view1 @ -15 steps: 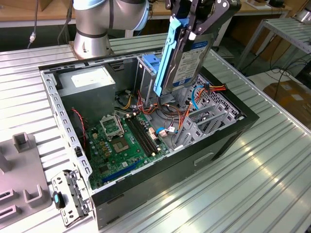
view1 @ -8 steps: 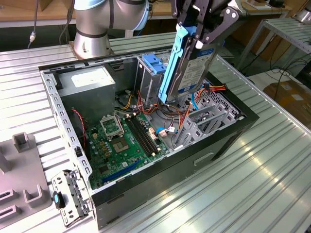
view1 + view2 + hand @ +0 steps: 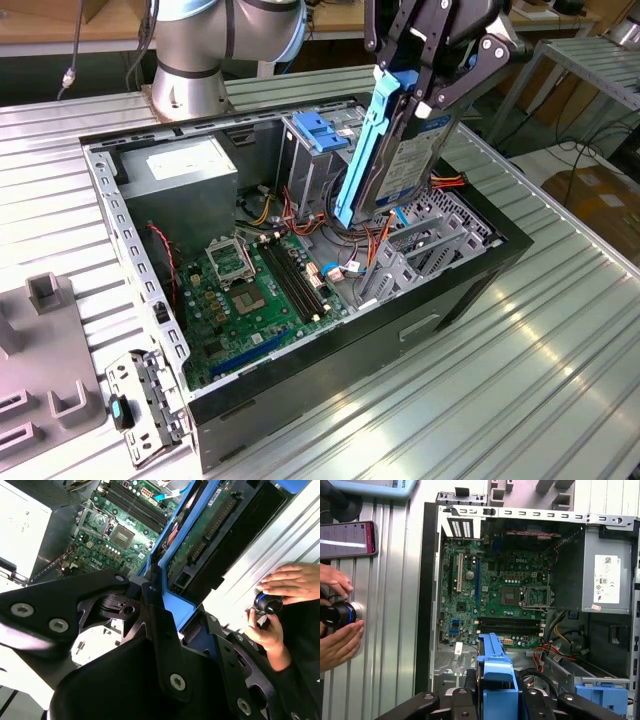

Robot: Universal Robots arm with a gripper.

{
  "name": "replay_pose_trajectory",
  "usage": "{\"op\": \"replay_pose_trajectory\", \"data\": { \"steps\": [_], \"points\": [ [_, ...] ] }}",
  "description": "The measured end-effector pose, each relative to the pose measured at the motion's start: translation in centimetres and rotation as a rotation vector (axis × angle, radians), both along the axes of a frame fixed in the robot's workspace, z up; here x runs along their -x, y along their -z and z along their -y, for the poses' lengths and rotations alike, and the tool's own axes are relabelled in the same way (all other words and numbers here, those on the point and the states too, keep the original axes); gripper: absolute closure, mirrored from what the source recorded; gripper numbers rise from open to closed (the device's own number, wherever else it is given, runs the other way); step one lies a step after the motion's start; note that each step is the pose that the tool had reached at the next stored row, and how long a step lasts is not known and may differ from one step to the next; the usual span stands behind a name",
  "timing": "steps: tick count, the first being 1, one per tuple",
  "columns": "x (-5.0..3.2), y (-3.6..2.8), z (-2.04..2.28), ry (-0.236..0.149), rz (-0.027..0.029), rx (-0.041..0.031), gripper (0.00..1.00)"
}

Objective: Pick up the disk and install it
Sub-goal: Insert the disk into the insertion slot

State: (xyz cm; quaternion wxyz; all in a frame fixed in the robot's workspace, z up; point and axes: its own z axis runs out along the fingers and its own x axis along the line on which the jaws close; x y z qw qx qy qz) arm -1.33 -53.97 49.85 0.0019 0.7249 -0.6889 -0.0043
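We see the disk [image 3: 418,165] held on edge and tilted over the open computer case [image 3: 330,380]. Its long blue side rail [image 3: 362,150] faces the exterior view's left, and to the right of that comes its silver-grey face with a white printed label. In the second wrist view its underside shows a green circuit board [image 3: 200,535] edged in blue plastic.

The arm [image 3: 200,50] stands on the desk [image 3: 540,360] to the exterior view's left of the gripper [image 3: 412,90], which comes in from above with its black fingers pointing down toward the case. We find the gripper closed on the disk's upper end, a finger on each side, so the disk hangs from between the fingers and reaches down below them. Whether its lower end touches anything inside we cannot tell.

To the exterior view's left of the gripper lies the green motherboard [image 3: 240,295]. The drive cage [image 3: 308,170] with its blue cap stands just beside the disk's lower end, and the grey power-supply box [image 3: 185,180] sits well apart. In the first wrist view a person's hands [image 3: 340,645] close around a black-and-blue knob [image 3: 339,614] near a phone [image 3: 347,540], beside the case.
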Motion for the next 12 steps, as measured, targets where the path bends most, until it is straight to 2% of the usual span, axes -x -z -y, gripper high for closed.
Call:
{"op": "replay_pose_trajectory", "data": {
  "steps": [5,6,9,11,12],
  "points": [
    [0.0,0.0,0.02,0.0,0.0,0.0,0.63],
    [-0.02,0.0,0.18,0.0,-0.0001,0.0001,0.63],
    [-0.17,0.18,1.11,0.0,0.0,-0.0002,0.63],
    [-0.82,0.33,1.27,0.0,-0.0001,-0.0002,0.63],
    [-1.58,0.42,1.28,0.0,-0.0002,0.0001,0.63]
  ]
}}
